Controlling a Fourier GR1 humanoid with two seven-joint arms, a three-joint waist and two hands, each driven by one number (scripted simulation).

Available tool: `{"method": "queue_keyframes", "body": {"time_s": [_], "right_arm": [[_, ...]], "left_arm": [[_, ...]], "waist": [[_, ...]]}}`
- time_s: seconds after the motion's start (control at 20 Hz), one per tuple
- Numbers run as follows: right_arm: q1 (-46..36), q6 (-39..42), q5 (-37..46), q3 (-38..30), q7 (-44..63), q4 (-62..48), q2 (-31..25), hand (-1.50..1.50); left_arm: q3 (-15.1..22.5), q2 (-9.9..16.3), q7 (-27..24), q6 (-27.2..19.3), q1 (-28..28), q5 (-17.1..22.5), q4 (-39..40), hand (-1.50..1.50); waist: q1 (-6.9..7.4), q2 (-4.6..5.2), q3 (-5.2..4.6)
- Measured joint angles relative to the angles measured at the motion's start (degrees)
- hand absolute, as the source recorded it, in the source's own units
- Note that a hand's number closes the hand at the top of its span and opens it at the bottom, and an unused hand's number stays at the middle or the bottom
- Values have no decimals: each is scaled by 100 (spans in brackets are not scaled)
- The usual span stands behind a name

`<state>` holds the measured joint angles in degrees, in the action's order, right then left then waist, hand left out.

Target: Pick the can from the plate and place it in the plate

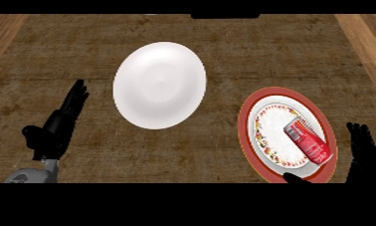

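Head view
Landmark: white plate (159,84), plain, lying on the brown counter (294,51) a little left of centre.
Red-rimmed plate (250,135): right of the white plate and nearer the lower edge, apart from it; red outer band, white middle with a ring of small coloured marks.
Can (308,141): red, with a silver end, lying on its side on the white middle of the red-rimmed plate, toward that plate's right half; well apart from the white plate.
Left hand (60,120): left of the white plate, near its lower left edge but not touching; fingers straight and spread, pointing up the view, thumb out to the side; nothing held. Grey forearm below it at the lower edge.
Right hand (361,155): far right of the white plate, just beside the red-rimmed plate's right rim; fingers upright and straight, thumb reaching toward the rim at the bottom; nothing held, not touching the can.
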<state>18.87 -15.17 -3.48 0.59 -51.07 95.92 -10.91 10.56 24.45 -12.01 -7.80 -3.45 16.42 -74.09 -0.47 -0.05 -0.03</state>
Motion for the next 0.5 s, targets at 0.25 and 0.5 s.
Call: {"method": "queue_keyframes", "body": {"time_s": [0.25,0.5], "right_arm": [[446,-188,738,-67,797,173,-637,-150],[527,-187,1424,86,1912,493,-997,-150]], "left_arm": [[-13,-25,42,11,29,-42,-62,0],[-22,-158,142,-32,-43,-143,-70,0]], "waist": [[17,4,-5],[34,6,-4]]}}
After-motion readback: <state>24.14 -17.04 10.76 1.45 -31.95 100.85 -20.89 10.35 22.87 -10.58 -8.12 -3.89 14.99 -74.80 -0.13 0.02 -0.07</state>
